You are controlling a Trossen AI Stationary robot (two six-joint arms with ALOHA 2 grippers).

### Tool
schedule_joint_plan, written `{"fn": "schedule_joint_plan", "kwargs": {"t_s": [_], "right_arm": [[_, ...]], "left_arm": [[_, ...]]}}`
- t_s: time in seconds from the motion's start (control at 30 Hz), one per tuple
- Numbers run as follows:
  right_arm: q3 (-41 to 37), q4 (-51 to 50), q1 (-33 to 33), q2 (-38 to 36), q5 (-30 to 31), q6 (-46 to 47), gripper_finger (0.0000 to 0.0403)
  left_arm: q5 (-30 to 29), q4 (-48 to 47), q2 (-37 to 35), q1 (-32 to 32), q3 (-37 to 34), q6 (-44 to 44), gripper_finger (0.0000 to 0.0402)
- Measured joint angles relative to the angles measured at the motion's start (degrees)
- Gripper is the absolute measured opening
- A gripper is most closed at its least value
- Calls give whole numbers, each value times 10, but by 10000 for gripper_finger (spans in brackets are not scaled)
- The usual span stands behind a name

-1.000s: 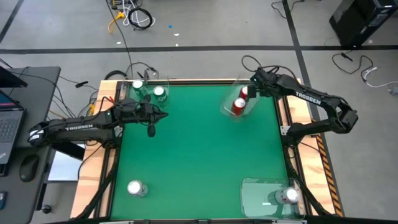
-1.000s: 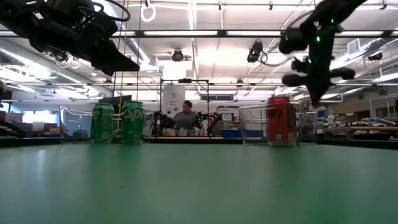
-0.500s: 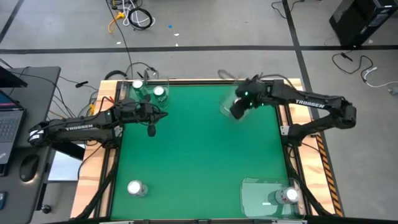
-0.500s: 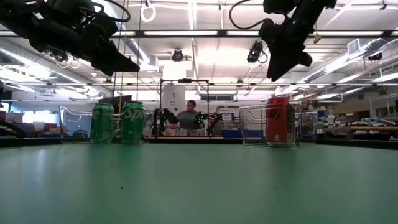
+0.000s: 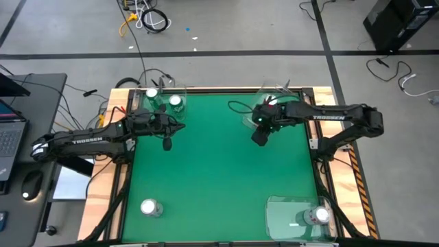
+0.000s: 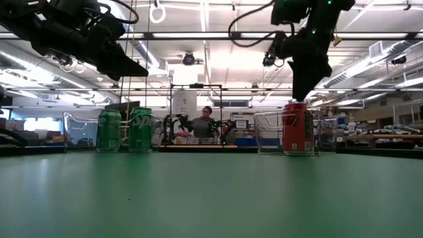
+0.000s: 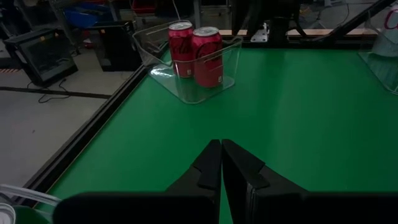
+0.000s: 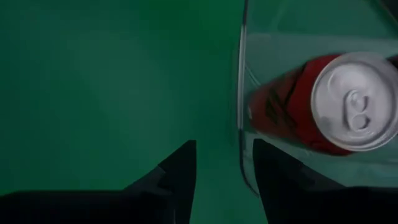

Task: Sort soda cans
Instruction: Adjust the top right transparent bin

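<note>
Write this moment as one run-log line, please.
right gripper: open, above tray edge, holding nothing | red cans: in tray | left gripper: shut, waiting

Bright overhead ceiling lights (image 6: 198,34) – glare behind, arms silhouetted – right wrist view blurred.

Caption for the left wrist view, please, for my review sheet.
Left gripper, jaws shut, looks across the green table at two red cans standing upright together in a clear tray.

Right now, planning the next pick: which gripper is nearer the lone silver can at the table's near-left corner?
Left gripper, up-table from the silver can; right gripper is farther right.
</note>
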Motion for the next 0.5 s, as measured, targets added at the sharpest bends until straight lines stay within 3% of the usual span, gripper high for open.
{"fn": "schedule_joint_plan", "kwargs": {"t_s": [0.3,0.4,0.5], "right_arm": [[0,-9,0,62,26,-11,133],[0,-33,2,71,27,-20,97],[0,-61,8,66,43,-31,35]], "left_arm": [[0,0,0,0,0,-2,21],[0,0,0,0,0,-2,21],[0,0,0,0,0,-2,21]]}}
